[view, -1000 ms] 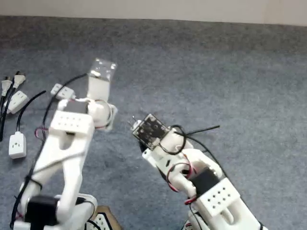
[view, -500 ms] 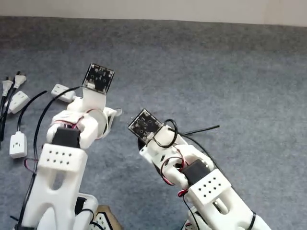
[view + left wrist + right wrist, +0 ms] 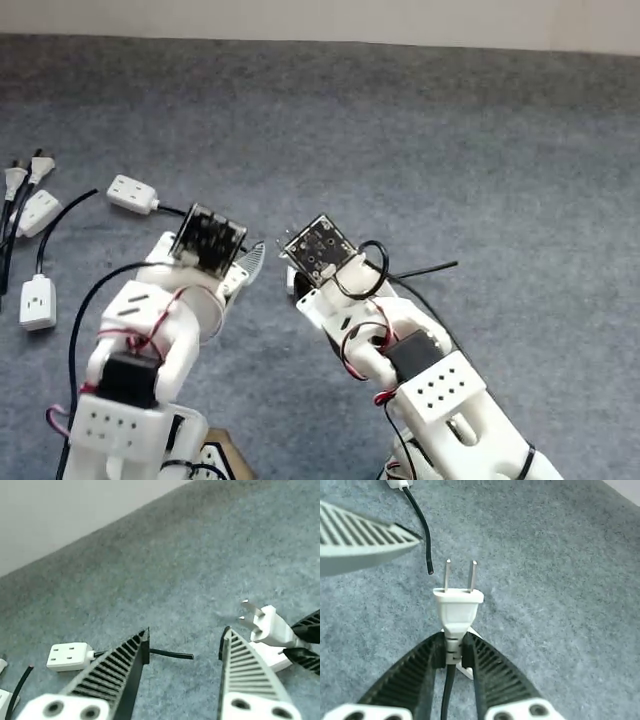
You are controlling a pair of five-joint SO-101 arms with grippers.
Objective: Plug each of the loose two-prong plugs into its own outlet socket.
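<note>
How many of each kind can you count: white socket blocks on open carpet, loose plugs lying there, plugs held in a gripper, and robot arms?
White socket blocks: 4
Loose plugs on the carpet: 2
Plug held in the right gripper: 1
Robot arms: 2
Total: 9

No text, label, number or sign can be read. The white plug in the right pincer has a plain body. The outlet socket beyond the left pincer shows only its slots. The circuit boards on the wrists carry marks too small to make out.
</note>
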